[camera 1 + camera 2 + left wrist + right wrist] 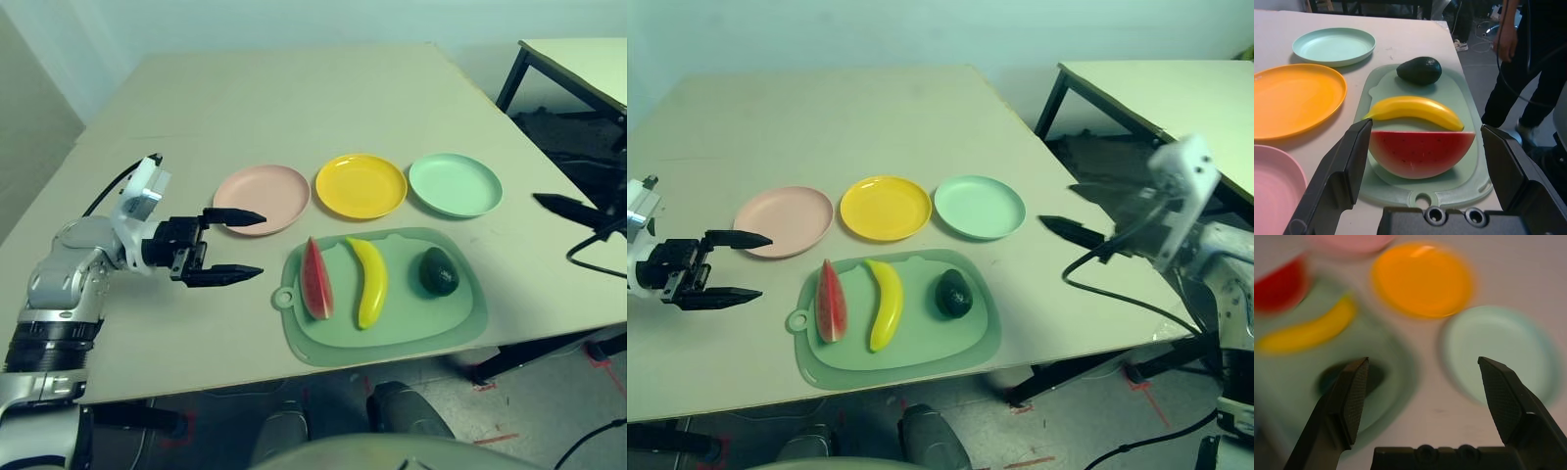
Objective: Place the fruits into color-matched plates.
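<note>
Before my two wide-open, empty end effectors, left (pixel 235 247) and right (pixel 1087 211), lie red-and-green watermelon wedge (pixel 316 280), curved yellow banana (pixel 369 284) and oval dark-green avocado (pixel 438 272).

Fruits (pixel 372 284) apparently beside plates (pixel 361 186).

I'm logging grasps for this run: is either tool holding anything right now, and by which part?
Nothing is held: the left tool and right tool are both open and empty, with the fruits lying on the green mat.
</note>
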Motion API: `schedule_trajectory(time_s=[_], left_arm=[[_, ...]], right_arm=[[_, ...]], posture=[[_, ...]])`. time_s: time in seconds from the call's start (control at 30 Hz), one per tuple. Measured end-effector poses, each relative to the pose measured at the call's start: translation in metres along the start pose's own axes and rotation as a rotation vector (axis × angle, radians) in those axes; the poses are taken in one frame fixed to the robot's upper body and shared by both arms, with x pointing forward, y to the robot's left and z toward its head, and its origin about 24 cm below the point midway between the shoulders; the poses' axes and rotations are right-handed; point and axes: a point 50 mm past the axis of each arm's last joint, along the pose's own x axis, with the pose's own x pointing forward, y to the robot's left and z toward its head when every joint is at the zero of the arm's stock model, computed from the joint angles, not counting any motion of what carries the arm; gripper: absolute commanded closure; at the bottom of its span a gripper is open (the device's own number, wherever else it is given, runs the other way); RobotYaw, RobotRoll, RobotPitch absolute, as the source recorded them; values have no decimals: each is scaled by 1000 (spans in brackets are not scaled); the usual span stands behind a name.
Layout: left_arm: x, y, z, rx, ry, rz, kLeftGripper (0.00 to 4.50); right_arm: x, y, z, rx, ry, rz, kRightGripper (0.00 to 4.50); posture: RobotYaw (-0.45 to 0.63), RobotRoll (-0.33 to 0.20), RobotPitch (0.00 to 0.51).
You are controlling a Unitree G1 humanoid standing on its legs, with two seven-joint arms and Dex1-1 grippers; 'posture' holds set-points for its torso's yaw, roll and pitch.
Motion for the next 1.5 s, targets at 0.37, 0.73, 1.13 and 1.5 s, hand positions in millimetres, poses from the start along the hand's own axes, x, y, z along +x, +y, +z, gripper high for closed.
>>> schedule_trajectory(time_s=[0.37,0.73,1.13,1.5], left_arm=[[-1,-8,-10,-51,83,-15,0],[5,-10,-2,-77,272,-42,0],[0,-7,-3,-114,317,29,0],[-4,-9,-7,-151,337,66,0]], right_arm=[[27,10,-3,-669,424,429,33],[51,-2,13,-914,393,482,33],[83,16,17,-1052,305,613,33],[108,10,9,-1134,326,705,33]], posture=[[-186,0,17],[-174,0,26],[-162,0,37],[-124,0,45]])
